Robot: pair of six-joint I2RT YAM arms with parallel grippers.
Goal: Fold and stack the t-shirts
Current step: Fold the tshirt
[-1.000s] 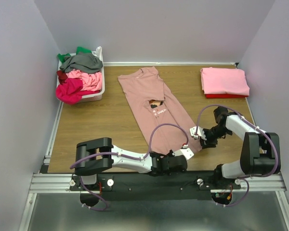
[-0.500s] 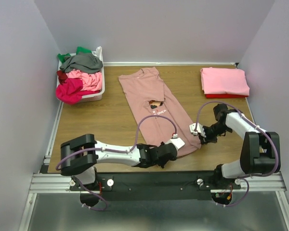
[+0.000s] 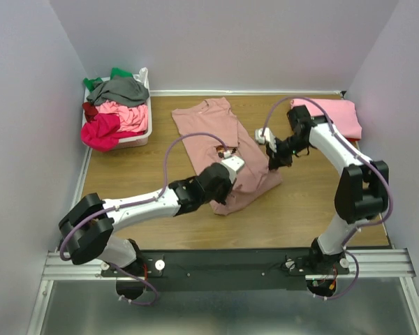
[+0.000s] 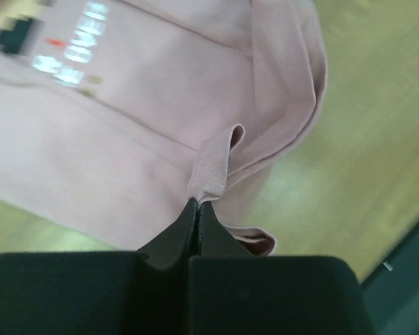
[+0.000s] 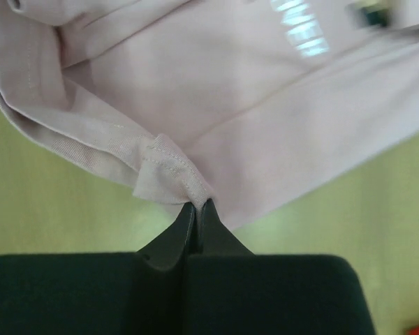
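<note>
Nearest us, our left tool (image 4: 197,204) is clenched on a pinch of hem of the dusty-pink t-shirt (image 3: 208,129), cloth bunched at its tips. We judge that we hold this corner so the lower edge can be carried up over the body of the tee for a fold. The left arm reaches long and low from its base, stretched diagonally across the surface (image 3: 146,174) toward the middle. A little farther out, our right tool (image 3: 274,163) is likewise clamped on the opposite hem corner, a small ridge of stitched fabric caught between its tips, so that both corners can go level and the fold line come out straight. The right arm arches out high, its wrist bent back down toward the cloth. The t-shirt lies mid-surface, collar toward the far edge, its lower part doubled up on itself between the two tools. Beyond it, the white basket (image 3: 141,137) at the far left holds the unfolded tees (image 3: 115,112). The folded stack (image 3: 342,115), bright pink over red, sits at the far right, likely where this one belongs.
</note>
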